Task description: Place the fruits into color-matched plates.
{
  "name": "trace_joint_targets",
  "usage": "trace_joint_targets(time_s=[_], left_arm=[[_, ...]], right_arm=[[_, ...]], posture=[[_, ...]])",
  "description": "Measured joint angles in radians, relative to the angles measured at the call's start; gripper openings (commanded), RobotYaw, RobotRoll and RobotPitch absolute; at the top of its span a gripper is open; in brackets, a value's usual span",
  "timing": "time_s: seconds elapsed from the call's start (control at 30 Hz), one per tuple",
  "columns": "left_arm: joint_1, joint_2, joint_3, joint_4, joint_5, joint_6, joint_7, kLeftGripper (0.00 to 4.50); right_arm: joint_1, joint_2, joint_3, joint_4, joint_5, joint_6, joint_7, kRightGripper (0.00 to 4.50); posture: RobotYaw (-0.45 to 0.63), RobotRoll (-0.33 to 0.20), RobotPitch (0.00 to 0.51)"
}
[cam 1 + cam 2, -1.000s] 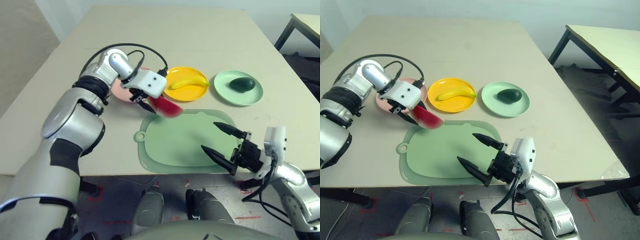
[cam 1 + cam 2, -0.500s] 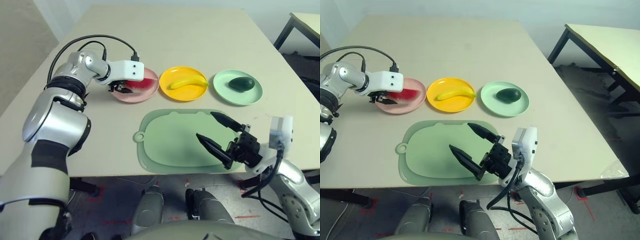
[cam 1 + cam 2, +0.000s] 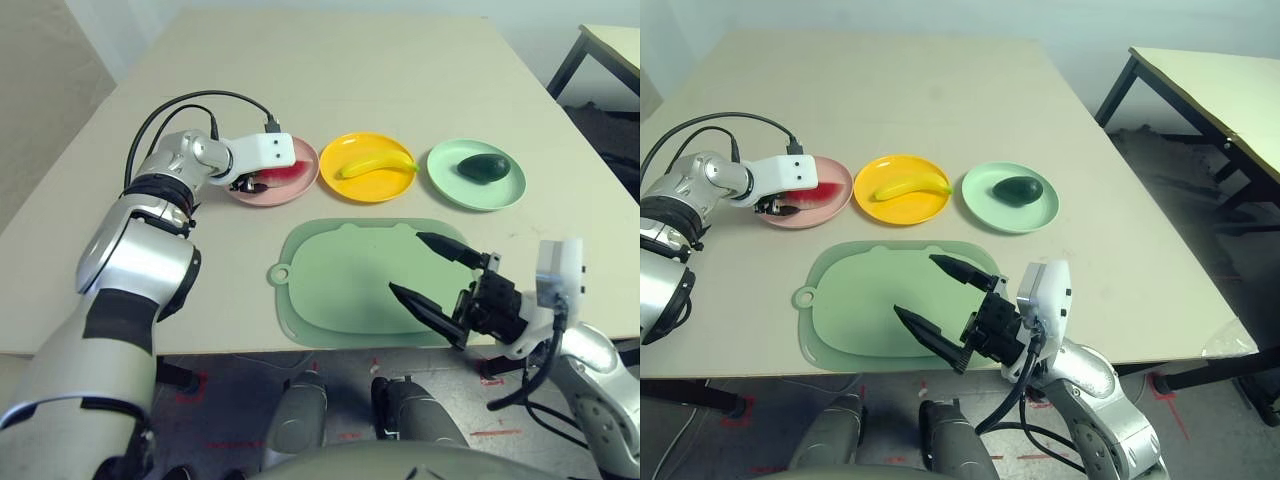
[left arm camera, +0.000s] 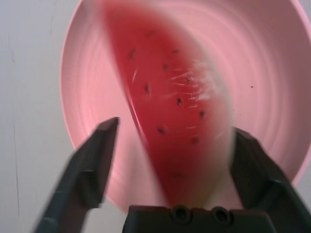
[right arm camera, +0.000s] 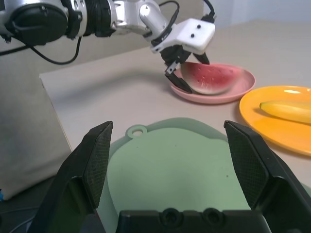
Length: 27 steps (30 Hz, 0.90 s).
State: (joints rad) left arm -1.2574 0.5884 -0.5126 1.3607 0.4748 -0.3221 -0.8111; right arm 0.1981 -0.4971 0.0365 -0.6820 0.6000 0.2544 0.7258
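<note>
You have three plates in a row across the surface (image 3: 330,60). The pink plate (image 3: 300,180) holds the watermelon (image 3: 282,171), the yellow plate (image 3: 372,185) in the middle holds the banana (image 3: 376,165), and the green plate (image 3: 470,195) on your right holds the avocado (image 3: 485,168). Each fruit lies on its plate, the banana's stem end over the rim.

Your left gripper (image 4: 170,160) sits over the pink plate, angled down, with its jaws apart on either side of the watermelon. In the left wrist view one finger stands clear of the wedge; whether the other touches it, you cannot tell.

Nearer you, the green mat (image 3: 340,275) lies bare, just in front of the plates and not touching them. Your right gripper (image 3: 432,272) hangs above the mat's near right corner, jaws wide apart and holding nothing, well away from the plates.

A black cable (image 3: 190,100) loops from the left wrist above the surface behind the pink plate. A second table (image 3: 1210,85) stands off to the right.
</note>
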Motion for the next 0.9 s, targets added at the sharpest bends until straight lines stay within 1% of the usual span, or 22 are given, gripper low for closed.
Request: trace_joint_targets(time_s=[0.13, 0.23, 0.33, 0.43, 0.5, 0.53, 0.6, 0.63, 0.67, 0.7, 0.77, 0.87, 0.9], left_arm=[[0.000, 0.006, 0.012, 0.000, 0.010, -0.012, -0.004, 4.49], [-0.002, 0.025, 0.038, 0.000, 0.007, -0.028, -0.018, 4.49], [-0.004, 0.048, 0.097, -0.002, -0.025, -0.029, -0.053, 4.49], [-0.003, 0.076, 0.166, -0.009, -0.077, -0.026, -0.107, 4.49], [0.002, 0.084, 0.232, -0.024, -0.134, -0.011, -0.161, 4.49], [0.010, 0.088, 0.281, -0.032, -0.180, 0.007, -0.194, 4.49], [0.036, 0.097, 0.388, -0.048, -0.284, 0.063, -0.244, 4.49], [0.056, 0.100, 0.457, -0.062, -0.349, 0.107, -0.266, 4.49], [0.071, 0.105, 0.501, -0.071, -0.395, 0.136, -0.277, 4.49], [0.105, 0.112, 0.554, -0.098, -0.448, 0.167, -0.284, 4.49], [0.205, 0.136, 0.647, -0.169, -0.538, 0.214, -0.287, 4.49], [0.367, 0.147, 0.739, -0.280, -0.635, 0.283, -0.265, 4.49], [0.437, 0.142, 0.767, -0.338, -0.662, 0.297, -0.244, 4.49]], right_arm=[[-0.008, 0.001, -0.001, 0.010, -0.012, -0.008, -0.003, 4.50], [-0.036, 0.002, -0.028, 0.046, -0.038, -0.014, -0.026, 4.50], [-0.084, -0.011, -0.086, 0.149, -0.117, -0.022, -0.091, 4.50], [-0.144, 0.001, -0.156, 0.243, -0.149, -0.029, -0.161, 4.50], [-0.194, 0.027, -0.227, 0.302, -0.151, -0.037, -0.222, 4.50], [-0.207, 0.038, -0.262, 0.324, -0.150, -0.047, -0.246, 4.50], [-0.208, 0.050, -0.311, 0.360, -0.150, -0.066, -0.269, 4.50], [-0.198, 0.056, -0.336, 0.382, -0.149, -0.080, -0.275, 4.50], [-0.186, 0.064, -0.354, 0.396, -0.148, -0.088, -0.278, 4.50], [-0.172, 0.074, -0.374, 0.410, -0.146, -0.102, -0.280, 4.50], [-0.123, 0.097, -0.418, 0.429, -0.145, -0.148, -0.283, 4.50], [-0.053, 0.110, -0.468, 0.500, -0.169, -0.238, -0.282, 4.50], [-0.040, 0.132, -0.491, 0.541, -0.173, -0.288, -0.283, 4.50]], posture=[[0.09, 0.000, 0.133], [0.09, 0.000, 0.135], [0.09, 0.000, 0.135], [0.11, 0.000, 0.133], [0.13, 0.000, 0.128], [0.13, 0.000, 0.128], [0.14, 0.000, 0.126], [0.14, 0.000, 0.125], [0.14, 0.000, 0.126], [0.15, 0.000, 0.127], [0.16, 0.000, 0.128], [0.19, 0.000, 0.125], [0.19, 0.000, 0.124]])
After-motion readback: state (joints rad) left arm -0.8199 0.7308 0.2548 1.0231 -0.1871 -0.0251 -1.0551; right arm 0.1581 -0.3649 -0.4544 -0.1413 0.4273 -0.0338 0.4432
